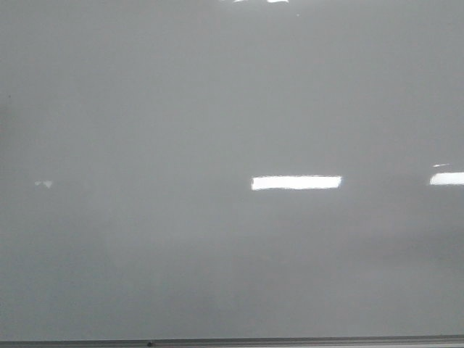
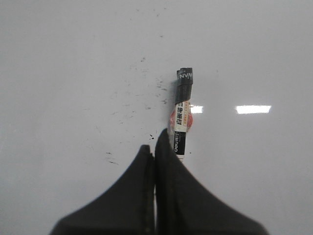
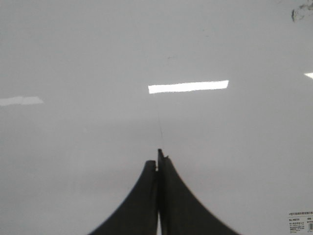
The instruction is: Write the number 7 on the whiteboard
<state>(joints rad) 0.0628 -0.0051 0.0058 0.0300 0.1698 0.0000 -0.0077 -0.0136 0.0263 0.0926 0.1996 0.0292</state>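
The whiteboard (image 1: 217,109) fills the front view, glossy pale grey, with a thin grey edge strip (image 1: 290,341) along its near side. No drawn number 7 shows in any view. Neither gripper shows in the front view. In the left wrist view my left gripper (image 2: 154,144) is shut with its jaws pressed together over the board (image 2: 68,68). A black and white marker (image 2: 182,113) with a red patch lies on the board just past one fingertip, beside the jaws and not between them. In the right wrist view my right gripper (image 3: 159,159) is shut and empty over the board (image 3: 73,49).
Small black ink specks (image 2: 146,83) dot the board near the marker. A dark smudge (image 3: 299,13) and a small printed label (image 3: 299,221) show in the right wrist view. Bright rectangular glare patches (image 1: 296,183) lie on the board.
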